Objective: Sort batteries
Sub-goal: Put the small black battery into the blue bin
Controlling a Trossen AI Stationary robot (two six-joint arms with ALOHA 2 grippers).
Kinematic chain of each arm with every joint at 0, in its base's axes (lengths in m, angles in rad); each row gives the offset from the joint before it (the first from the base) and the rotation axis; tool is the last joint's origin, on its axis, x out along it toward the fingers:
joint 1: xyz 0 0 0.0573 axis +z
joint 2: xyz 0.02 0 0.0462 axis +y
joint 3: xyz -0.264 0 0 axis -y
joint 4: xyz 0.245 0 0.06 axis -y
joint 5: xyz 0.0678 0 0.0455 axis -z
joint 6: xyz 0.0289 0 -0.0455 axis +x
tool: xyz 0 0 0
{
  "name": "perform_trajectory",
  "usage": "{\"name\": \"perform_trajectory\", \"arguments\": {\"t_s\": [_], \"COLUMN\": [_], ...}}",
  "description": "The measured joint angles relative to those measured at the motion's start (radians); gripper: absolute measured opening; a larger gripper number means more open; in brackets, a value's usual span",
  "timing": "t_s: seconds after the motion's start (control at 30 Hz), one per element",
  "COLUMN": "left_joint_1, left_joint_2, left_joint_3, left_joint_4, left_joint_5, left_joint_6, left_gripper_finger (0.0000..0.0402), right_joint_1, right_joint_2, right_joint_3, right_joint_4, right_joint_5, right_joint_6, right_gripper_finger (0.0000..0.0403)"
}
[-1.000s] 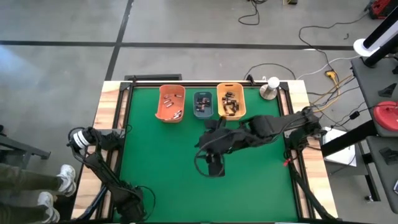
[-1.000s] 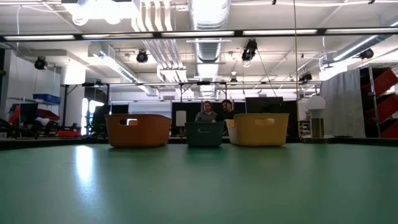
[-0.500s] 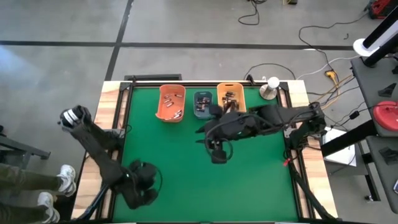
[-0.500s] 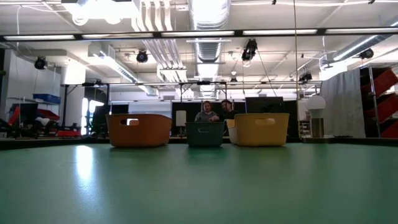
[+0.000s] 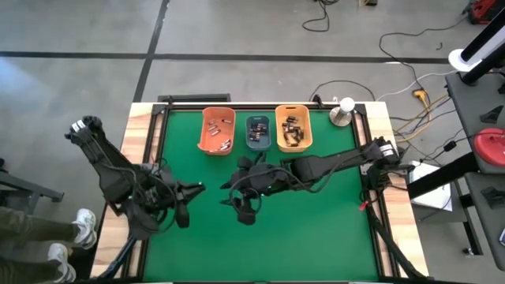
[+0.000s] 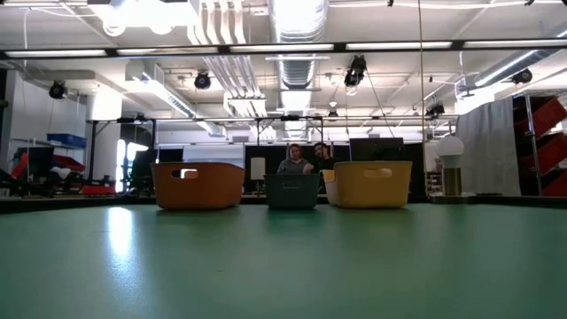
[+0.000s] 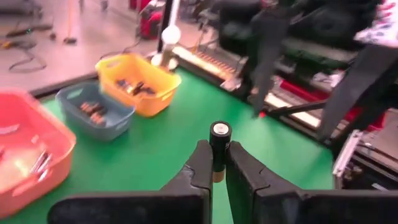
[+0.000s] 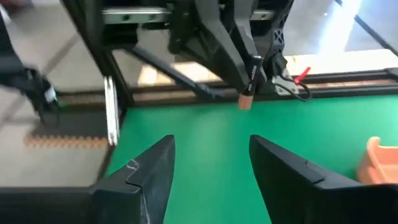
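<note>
The table's green mat [image 5: 316, 229] sits in a pale wooden frame [image 5: 130, 134] on a grey concrete floor [image 5: 79, 47] crossed by dark seams. Cables [image 5: 410, 75] trail across the floor at the upper right of the high view, near a red round object [image 5: 491, 150] at the right edge. In the low view, the ceiling carries silver ducts [image 6: 297, 27] and long strip lights [image 6: 399, 46]. Two people [image 6: 306, 159] sit far back at centre. A grey curtain [image 6: 487, 146] hangs at right, beside red shelving [image 6: 545, 133].
</note>
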State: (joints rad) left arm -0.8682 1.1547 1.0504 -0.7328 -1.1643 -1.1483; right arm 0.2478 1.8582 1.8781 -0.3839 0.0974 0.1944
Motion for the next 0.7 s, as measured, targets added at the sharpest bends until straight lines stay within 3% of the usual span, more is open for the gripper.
{"name": "perform_trajectory", "arguments": {"t_s": [0.23, 0.47, 0.7], "left_joint_1": [0.012, 0.025, 0.039], "left_joint_2": [-0.047, -0.004, 0.021], "left_joint_3": [0.0, 0.0, 0.0], "left_joint_4": [0.246, 0.379, 0.433], "left_joint_5": [-0.005, -0.005, 0.002], "left_joint_6": [0.303, 0.378, 0.382], "left_gripper_finger": [0.0003, 0.0003, 0.0003], "right_joint_1": [-0.003, -0.014, -0.015], "right_joint_2": [0.009, 0.013, 0.037], "right_joint_3": [-0.047, -0.056, -0.058], "right_joint_4": [0.131, 0.25, 0.256], "right_joint_5": [-0.038, -0.036, -0.037], "right_joint_6": [0.045, 0.075, 0.08], "right_gripper_finger": [0.0204, 0.0181, 0.0157]}}
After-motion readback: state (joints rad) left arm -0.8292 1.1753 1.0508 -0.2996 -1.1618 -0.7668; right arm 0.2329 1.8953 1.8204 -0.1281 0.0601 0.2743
